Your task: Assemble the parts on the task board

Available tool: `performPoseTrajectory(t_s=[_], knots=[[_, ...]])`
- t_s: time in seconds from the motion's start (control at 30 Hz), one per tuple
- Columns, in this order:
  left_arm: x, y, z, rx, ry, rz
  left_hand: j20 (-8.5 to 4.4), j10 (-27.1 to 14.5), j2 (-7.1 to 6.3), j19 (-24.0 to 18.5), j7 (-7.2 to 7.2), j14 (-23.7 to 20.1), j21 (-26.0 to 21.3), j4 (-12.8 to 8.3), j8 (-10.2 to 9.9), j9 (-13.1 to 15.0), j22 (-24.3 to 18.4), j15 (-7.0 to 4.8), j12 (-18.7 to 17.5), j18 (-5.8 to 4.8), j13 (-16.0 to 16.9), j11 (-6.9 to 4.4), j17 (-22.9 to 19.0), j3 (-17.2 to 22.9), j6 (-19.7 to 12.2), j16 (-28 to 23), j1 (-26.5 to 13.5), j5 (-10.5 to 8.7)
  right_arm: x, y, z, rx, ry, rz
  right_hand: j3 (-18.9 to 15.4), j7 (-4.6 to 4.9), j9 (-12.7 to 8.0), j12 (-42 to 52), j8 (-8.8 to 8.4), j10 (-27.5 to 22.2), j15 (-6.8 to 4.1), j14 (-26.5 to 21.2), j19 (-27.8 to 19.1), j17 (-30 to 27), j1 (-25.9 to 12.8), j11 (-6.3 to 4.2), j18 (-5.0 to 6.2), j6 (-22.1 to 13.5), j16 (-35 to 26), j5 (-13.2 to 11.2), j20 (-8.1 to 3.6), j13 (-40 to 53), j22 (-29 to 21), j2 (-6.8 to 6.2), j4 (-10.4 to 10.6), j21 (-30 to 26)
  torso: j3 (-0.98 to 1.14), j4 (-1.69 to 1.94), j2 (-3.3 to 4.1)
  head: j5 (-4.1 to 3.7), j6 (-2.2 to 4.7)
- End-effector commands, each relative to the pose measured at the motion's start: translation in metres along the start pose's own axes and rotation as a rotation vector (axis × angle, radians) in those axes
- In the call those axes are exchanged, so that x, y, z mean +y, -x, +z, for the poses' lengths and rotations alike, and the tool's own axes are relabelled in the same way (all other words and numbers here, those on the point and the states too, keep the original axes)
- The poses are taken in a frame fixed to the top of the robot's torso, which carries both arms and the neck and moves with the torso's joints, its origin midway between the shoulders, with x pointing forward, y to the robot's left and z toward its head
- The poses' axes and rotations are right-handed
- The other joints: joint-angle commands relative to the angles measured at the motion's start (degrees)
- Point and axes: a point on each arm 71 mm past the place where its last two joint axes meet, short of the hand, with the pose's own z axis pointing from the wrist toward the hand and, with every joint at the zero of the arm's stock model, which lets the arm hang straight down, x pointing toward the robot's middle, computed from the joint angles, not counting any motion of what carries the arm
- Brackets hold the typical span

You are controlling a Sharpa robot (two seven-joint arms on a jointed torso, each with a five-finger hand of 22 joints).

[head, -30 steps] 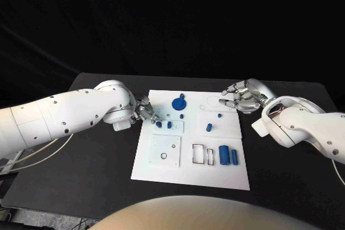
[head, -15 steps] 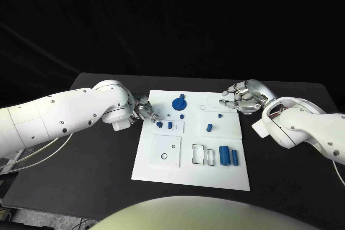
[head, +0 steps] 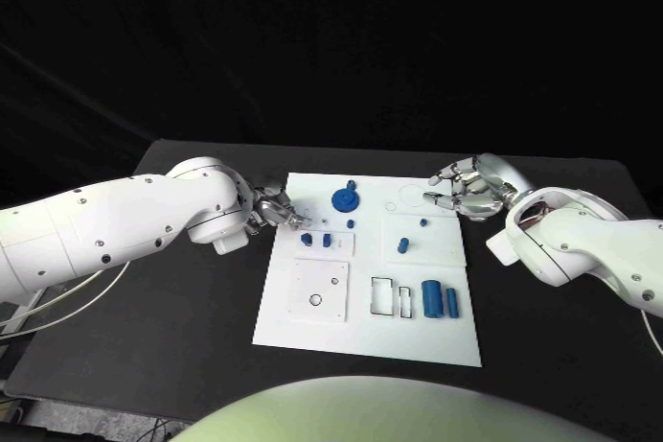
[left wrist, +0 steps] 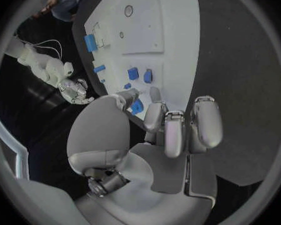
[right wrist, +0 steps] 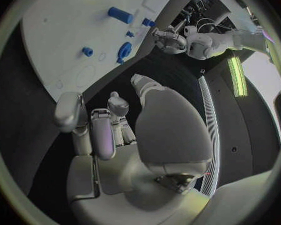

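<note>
1. Head view: white task board (head: 366,313) lies mid-surface on the black surface (head: 180,327).
   - Left robot hand (head: 277,212) sits at the board's left edge, upper part, fingers curled in, just beside a small blue peg (head: 306,238). Can't tell here whether it touches or holds anything.
   - Second small peg (head: 326,239) is right next to the first.
   - Blue disc part (head: 346,199) is near the board's far edge, and a small blue part (head: 400,243) sits mid-board.
   - Two blue cylinders (head: 438,299) lie side by side near the right edge, next to rectangular cut-outs (head: 388,297).
   - Square inset plate with a small hole (head: 319,288) is on the board's left half.
   - Right robot hand (head: 465,188) is at the board's far right corner, fingers curled in, nothing visible in it.

2. Left wrist view: the left robot hand's fingers (left wrist: 178,130) are bunched together over the board edge (left wrist: 178,60).
   - A blue piece (left wrist: 137,106) shows beyond the thumb tip, on the board. It is not pinched.
   - Two small blue pegs (left wrist: 140,74) stand on the board just beyond the fingertips.
   - Blue cylinders (left wrist: 90,42) are further off.
   - The other robot hand (left wrist: 75,89) is visible off the board, well apart.

3. Right wrist view: the right robot hand's fingers (right wrist: 100,130) are curled in and close together, with nothing between them.
   - It hangs over dark surface just off the board edge (right wrist: 59,45).
   - Blue disc part (right wrist: 123,50), a small blue part (right wrist: 87,51) and a cylinder (right wrist: 120,15) lie on the board beyond it.
   - Left robot hand (right wrist: 168,39) is at the far board edge.
</note>
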Motion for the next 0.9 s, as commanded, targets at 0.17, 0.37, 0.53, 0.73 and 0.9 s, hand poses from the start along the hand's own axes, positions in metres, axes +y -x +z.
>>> performPoseTrajectory(t_s=[0.17,0.37,0.53,0.73,0.9], knots=[[0.001,-0.003,-0.005,-0.077,-0.052,-0.073,0.09,0.1,1.31,0.5,0.17,6.1,-0.2,0.3,-0.6,-1.5,10.7,0.29,0.4,-0.78,0.3,0.45,15.1,-11.5,0.0,0.2,-0.4,16.05,-0.001,-0.001,-0.001,0.009,0.002,-0.005,0.2,0.09,0.0,0.2,0.30,-0.4,-0.21,1.2,-0.2,0.2,-0.5,-0.16,0.62,-0.4,-0.2,0.2,0.01,-0.1,2.6,-0.22,0.0,-0.4,-0.05,0.10,-0.12,0.15,-0.06],[0.008,-0.010,-0.004,-0.071,-0.021,-0.081,0.10,0.2,1.50,0.6,0.17,6.1,-0.1,0.3,-0.7,-1.5,10.7,0.30,0.6,-0.81,0.4,0.43,15.1,-11.8,0.0,0.2,-0.4,16.43,-0.002,-0.002,-0.001,0.010,0.000,-0.004,0.2,0.09,0.0,0.2,0.30,-0.4,-0.21,1.2,-0.2,0.2,-0.5,-0.16,0.62,-0.4,-0.2,0.2,0.01,-0.1,2.6,-0.22,0.0,-0.4,0.00,-0.09,-0.07,0.38,0.01],[0.012,-0.015,-0.002,-0.064,0.000,-0.073,0.10,0.1,1.77,0.6,0.17,6.1,-0.2,0.2,-0.8,-1.8,10.7,0.30,0.5,-0.80,0.3,0.43,15.1,-12.1,-0.1,0.2,0.2,17.49,-0.003,-0.002,-0.001,0.010,-0.002,-0.004,0.2,0.09,0.0,0.2,0.30,-0.4,-0.21,1.2,-0.2,0.2,-0.5,-0.16,0.62,-0.4,-0.2,0.2,0.01,-0.1,2.6,-0.22,0.0,-0.4,0.00,-0.06,-0.04,0.40,0.02],[0.015,-0.021,-0.001,-0.066,0.012,-0.069,0.11,0.1,1.88,0.6,0.20,6.1,-0.2,0.2,-0.9,-2.0,10.8,0.31,0.5,-0.79,0.4,0.45,15.1,-12.4,-0.2,0.2,0.9,18.57,-0.003,-0.002,-0.001,0.010,-0.003,-0.004,0.2,0.09,0.0,0.2,0.30,-0.4,-0.21,1.2,-0.2,0.2,-0.5,-0.16,0.62,-0.4,-0.2,0.2,0.01,-0.1,2.6,-0.22,0.0,-0.4,0.01,0.00,-0.02,0.41,0.01],[0.016,-0.025,0.000,-0.066,0.014,-0.076,0.12,0.2,1.99,0.6,0.19,6.1,-0.2,0.1,-0.9,-2.0,10.8,0.31,0.6,-0.79,0.4,0.45,15.1,-12.5,-0.2,0.2,1.3,18.91,-0.003,-0.003,-0.001,0.011,-0.004,-0.004,0.2,0.09,0.0,0.2,0.30,-0.4,-0.21,1.2,-0.2,0.2,-0.5,-0.16,0.62,-0.4,-0.2,0.2,0.01,-0.1,2.6,-0.22,0.0,-0.4,0.04,-0.06,0.00,0.47,-0.03]])
